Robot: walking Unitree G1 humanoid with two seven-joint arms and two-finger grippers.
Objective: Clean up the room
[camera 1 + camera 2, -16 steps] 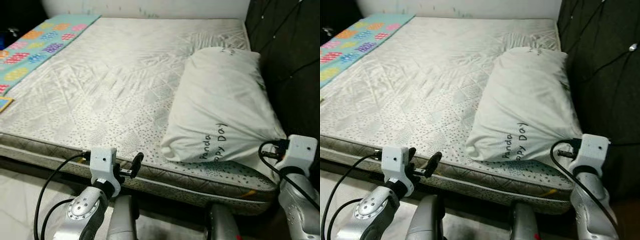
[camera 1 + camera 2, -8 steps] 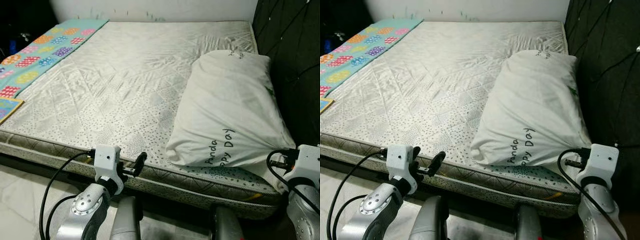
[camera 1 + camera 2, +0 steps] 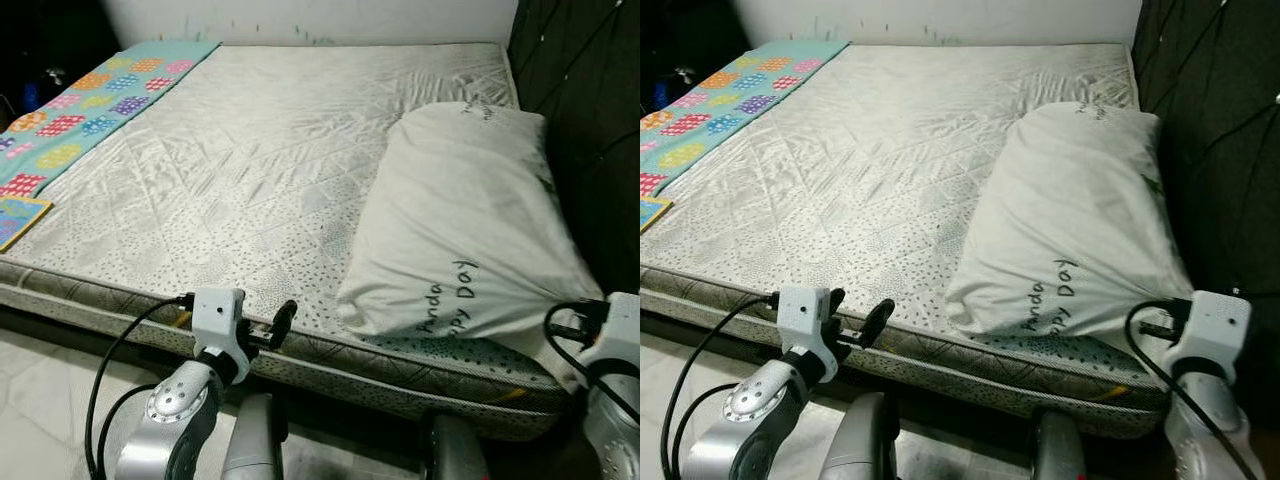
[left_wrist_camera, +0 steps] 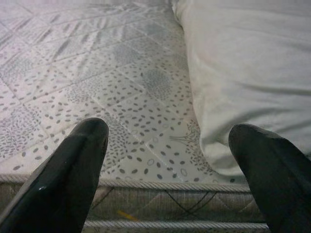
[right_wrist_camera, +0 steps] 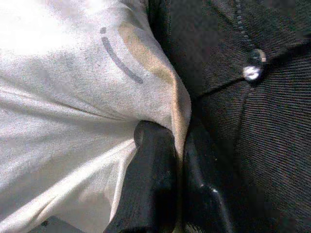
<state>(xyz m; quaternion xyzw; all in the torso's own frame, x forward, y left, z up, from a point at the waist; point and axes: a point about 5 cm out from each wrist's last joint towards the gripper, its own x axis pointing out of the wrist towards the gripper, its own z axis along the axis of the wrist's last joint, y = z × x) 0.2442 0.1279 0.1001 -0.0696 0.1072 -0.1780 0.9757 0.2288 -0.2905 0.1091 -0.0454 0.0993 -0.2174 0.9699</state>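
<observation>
The pillow [image 3: 470, 230] lies along the right side of the mattress [image 3: 250, 180], against the dark tufted headboard [image 3: 1210, 130], with its near corner reaching almost to the bed's front edge. I have the right gripper [image 5: 177, 160] pinched tight on that corner; in the right wrist view a fold of white cloth is squeezed between the two black fingers [image 5: 153, 184], right beside the headboard's fabric and one of its shiny buttons [image 5: 252, 65]. To do this step well, I judge I should hold the pinch firmly, since only a thin fold of cover is caught and it could slip, and move the corner slowly so the whole pillow follows rather than just the case stretching. I would also keep the wrist clear of the headboard. The right arm [image 3: 1200, 400] is bent low at the bed's front right corner, wrist raised toward the pillow. The left gripper [image 4: 165, 160] hovers just off the mattress's front edge with its fingers spread wide and nothing between them, aimed at the pillow's near left corner. A colourful patterned mat [image 3: 80, 110] lies along the bed's far left side.
</observation>
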